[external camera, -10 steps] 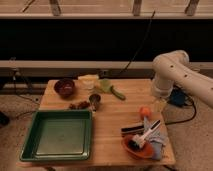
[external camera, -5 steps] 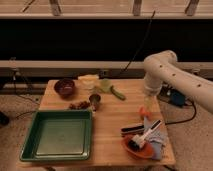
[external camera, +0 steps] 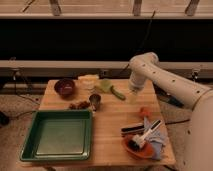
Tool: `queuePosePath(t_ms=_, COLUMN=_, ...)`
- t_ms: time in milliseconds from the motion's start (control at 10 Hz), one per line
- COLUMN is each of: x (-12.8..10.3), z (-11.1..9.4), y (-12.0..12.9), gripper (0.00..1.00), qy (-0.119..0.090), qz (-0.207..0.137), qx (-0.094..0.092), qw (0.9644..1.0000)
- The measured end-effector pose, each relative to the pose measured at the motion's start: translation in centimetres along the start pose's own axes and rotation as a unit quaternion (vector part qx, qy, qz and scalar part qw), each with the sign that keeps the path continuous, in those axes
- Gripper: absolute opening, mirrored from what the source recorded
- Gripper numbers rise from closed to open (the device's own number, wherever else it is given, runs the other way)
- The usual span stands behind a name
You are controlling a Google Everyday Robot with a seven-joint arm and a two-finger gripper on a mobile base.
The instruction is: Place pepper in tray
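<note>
The pepper, slender and green, lies on the wooden table near its back edge, right of a paler green lump. The green tray sits empty at the table's front left. My gripper points down from the white arm, just right of the pepper and a little above the table. Nothing shows in it.
A metal cup stands between pepper and tray, with small brown items beside it. A dark bowl and a yellow object are at the back left. An orange ball and an orange bowl with utensils are at the front right.
The arm has swung left from the table's right side, bringing my gripper over the back of the table close to the pepper. The objects have not moved.
</note>
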Motion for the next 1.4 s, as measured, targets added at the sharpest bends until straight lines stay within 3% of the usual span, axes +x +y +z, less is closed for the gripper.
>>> queuePosePath(t_ms=300, x=0.1, z=2.4, y=-2.0, gripper=0.66, qy=-0.016, qz=0.048, qx=0.005, qw=0.9987)
queuePosePath(t_ms=600, x=-0.7, z=4.2, y=-3.3, gripper=0.66, qy=-0.041, qz=0.072, qx=-0.003, qw=0.9966)
queuePosePath(t_ms=1100, x=-1.4, z=7.3, y=-5.2, gripper=0.66, qy=-0.059, qz=0.095, qx=-0.013, qw=0.9936)
queuePosePath(t_ms=1400, x=-3.0, z=9.2, y=-5.8, gripper=0.66, qy=-0.064, qz=0.094, qx=-0.019, qw=0.9934)
